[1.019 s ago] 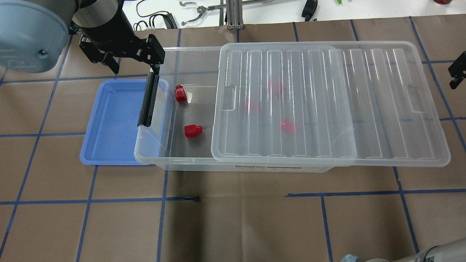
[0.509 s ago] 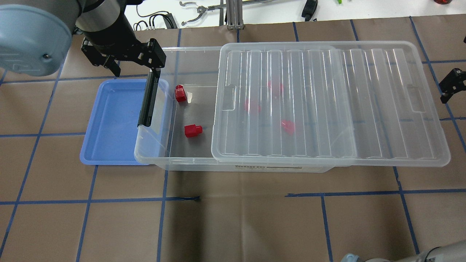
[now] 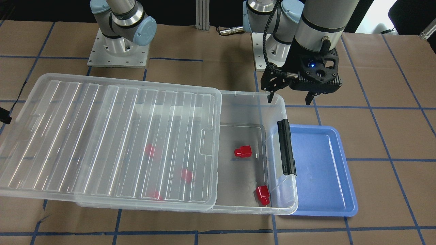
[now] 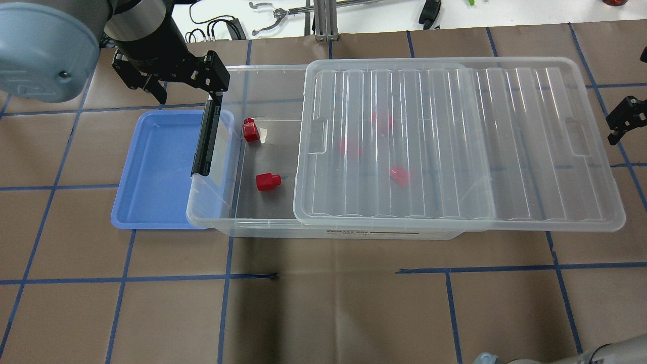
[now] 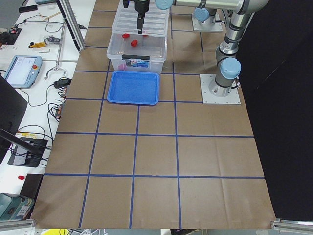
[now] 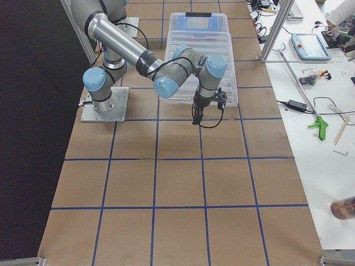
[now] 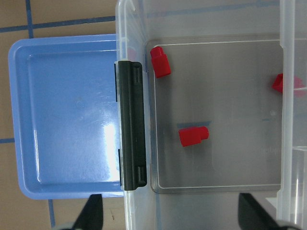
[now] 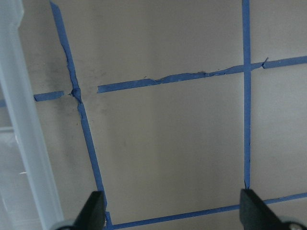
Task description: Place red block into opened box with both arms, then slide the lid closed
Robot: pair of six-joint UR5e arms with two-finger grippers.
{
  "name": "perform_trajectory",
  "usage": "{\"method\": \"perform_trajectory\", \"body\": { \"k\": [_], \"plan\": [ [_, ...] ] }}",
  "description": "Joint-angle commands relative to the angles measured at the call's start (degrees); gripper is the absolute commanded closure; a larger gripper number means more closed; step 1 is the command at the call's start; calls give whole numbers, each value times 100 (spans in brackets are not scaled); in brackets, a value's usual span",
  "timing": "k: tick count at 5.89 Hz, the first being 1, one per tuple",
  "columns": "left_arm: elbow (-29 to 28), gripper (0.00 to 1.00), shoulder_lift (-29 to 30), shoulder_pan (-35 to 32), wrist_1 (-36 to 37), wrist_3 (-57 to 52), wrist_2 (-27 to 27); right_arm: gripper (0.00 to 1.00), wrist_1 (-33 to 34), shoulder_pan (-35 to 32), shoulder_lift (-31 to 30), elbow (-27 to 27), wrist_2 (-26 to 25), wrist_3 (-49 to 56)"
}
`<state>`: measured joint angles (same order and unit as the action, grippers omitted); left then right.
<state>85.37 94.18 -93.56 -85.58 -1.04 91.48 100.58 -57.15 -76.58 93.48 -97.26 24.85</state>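
Observation:
The box [image 4: 263, 68] lies across the table with the lid [image 4: 455, 141] slid right, so its left third is uncovered. Two red blocks [image 4: 250, 130] [image 4: 267, 181] lie on the bare floor, and three more show blurred under the lid [image 3: 109, 136]. My left gripper [image 4: 184, 93] hangs open and empty over the box's far-left corner, above the black clip bar [image 4: 204, 139]. Its wrist view looks down on both blocks [image 7: 159, 61] [image 7: 193, 136]. My right gripper [image 4: 619, 124] is open and empty just off the lid's right end, over bare paper [image 8: 168, 143].
A blue tray [image 4: 156, 167] lies against the box's left end, partly under it. Tools and cables lie on the white bench [image 4: 384, 12] beyond the table's far edge. Brown paper with blue tape lines [image 4: 323, 275] covers the table.
The right gripper has come in from the right edge toward the lid's right end. The left gripper has barely shifted. Box, lid and blocks have not moved.

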Motion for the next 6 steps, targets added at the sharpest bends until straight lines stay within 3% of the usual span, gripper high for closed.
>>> {"method": "perform_trajectory", "body": {
  "k": [1,4,6],
  "plan": [
    [-3,2,-5,-4,-2,-1,1,0,14,-24,-32,177,180,-7],
    [15,2,-5,-4,-3,-1,-7,0,23,-94,-480,696,364,-137],
    [-11,2,-14,-13,6,-1,-16,0,23,-243,-480,733,401,-209]
  ]
}}
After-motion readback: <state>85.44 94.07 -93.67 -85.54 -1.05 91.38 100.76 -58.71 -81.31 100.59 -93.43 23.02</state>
